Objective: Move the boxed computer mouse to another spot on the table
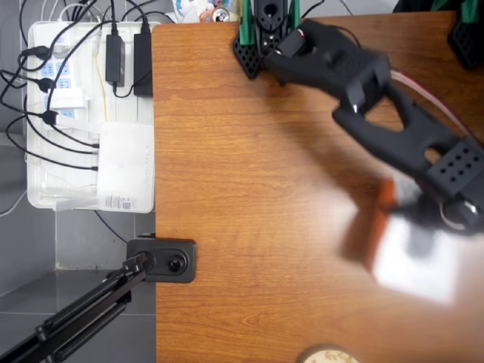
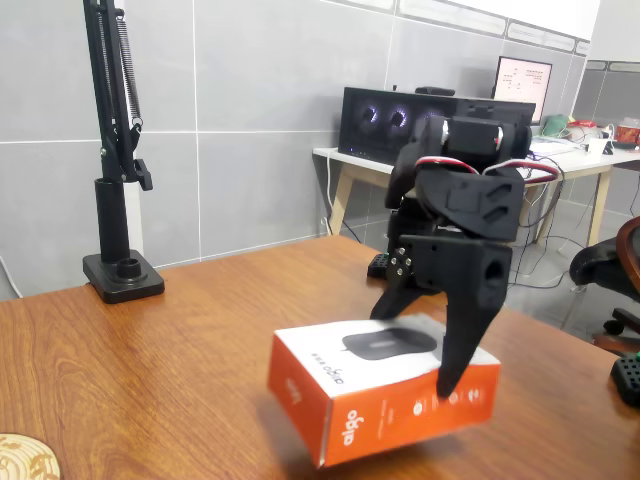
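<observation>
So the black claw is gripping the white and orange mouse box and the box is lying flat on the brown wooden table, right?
Not quite. The black claw does grip the white and orange mouse box, but the box is not lying flat. The fixed view shows it tilted, the whole box raised off the brown wooden table.

The table [image 1: 249,227] is glossy brown wood grain. A black camera mount [image 1: 162,261] is clamped at its left edge in the overhead view. The arm's base [image 1: 261,38] sits at the far edge. A round light wooden disc [image 2: 25,458] lies at the near edge.
</observation>
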Available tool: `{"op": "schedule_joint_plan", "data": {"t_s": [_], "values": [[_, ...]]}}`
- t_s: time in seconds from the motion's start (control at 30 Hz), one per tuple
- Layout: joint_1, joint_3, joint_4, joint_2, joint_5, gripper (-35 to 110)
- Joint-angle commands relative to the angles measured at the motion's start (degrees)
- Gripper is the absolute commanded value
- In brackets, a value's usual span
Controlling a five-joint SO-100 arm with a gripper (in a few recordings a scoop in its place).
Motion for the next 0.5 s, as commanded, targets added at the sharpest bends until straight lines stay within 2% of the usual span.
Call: {"op": "schedule_joint_plan", "data": {"t_s": [0.0,0.07,0.27,0.3,0.4,0.47], "values": [[8.7,-26.6,5.9,2.9,-0.5,0],[15.4,-30.7,6.9,3.9,-5.1,0],[33.5,-29.7,7.3,11.1,-8.3,0],[35.2,-25.8,7.1,13.9,-7.3,0],[37.2,-0.3,1.4,31.6,-5.4,0],[38.1,5.4,2.5,37.4,-4.9,0]]}}
